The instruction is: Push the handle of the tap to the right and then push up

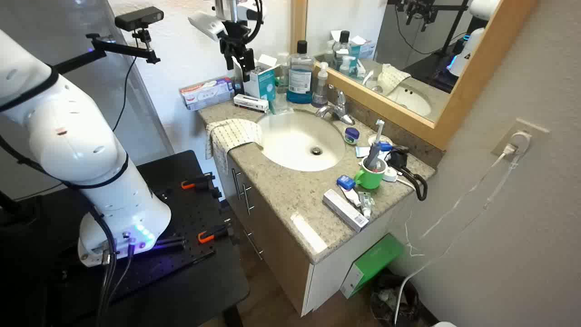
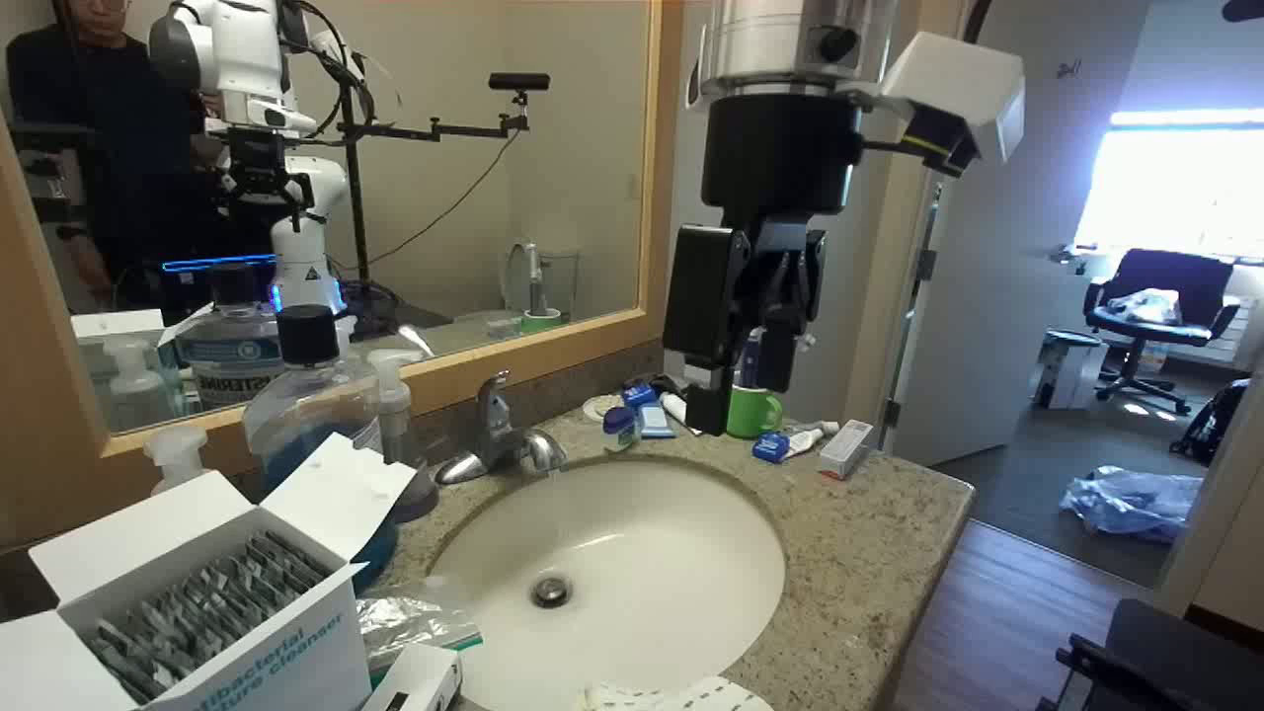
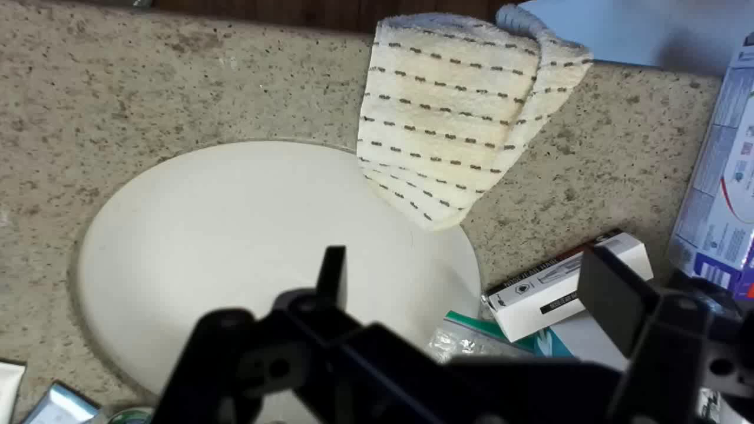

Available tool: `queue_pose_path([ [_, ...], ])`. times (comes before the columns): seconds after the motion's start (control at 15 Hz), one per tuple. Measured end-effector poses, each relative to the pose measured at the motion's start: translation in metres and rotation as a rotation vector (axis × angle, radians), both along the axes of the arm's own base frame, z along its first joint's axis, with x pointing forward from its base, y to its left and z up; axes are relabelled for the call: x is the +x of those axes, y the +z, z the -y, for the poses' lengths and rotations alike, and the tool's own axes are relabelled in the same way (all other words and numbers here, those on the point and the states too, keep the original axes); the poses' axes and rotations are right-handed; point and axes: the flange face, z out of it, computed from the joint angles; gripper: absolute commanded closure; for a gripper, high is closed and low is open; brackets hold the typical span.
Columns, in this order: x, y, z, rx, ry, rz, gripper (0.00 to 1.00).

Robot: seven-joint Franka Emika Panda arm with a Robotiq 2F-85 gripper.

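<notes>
Well, the gripper (image 3: 474,284) hangs above the counter (image 2: 874,513), its jaws spread wide (nothing between them). The handle (image 2: 491,395) tops the tap (image 2: 502,449), between the basin (image 2: 671,563) and the mirror (image 2: 583,178).

This place is a bathroom, of the sort that one finds in a home. The oval white basin (image 1: 295,141) shows it, set into a counter of speckled beige stone (image 1: 283,190), with a small shiny chrome tap (image 2: 499,439) behind it and a wood-framed mirror (image 2: 425,193) on the wall. On the counter stand a grey-and-white electric toothbrush (image 1: 373,154) in a green mug with a handle (image 1: 370,179), and a clear, black-capped bottle of blue liquid (image 1: 300,75). A cream cloth with dark dashes (image 3: 447,112) overlaps the basin's rim.
</notes>
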Motion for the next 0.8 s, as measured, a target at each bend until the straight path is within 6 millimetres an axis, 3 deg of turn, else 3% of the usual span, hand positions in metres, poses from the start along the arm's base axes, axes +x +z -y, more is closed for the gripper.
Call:
queue_pose_path([
  [0.53,0.0,0.0,0.0,0.0,-0.001,-0.001,0.0],
  [0.8,0.014,-0.001,-0.009,0.07,-0.126,-0.048,0.0],
])
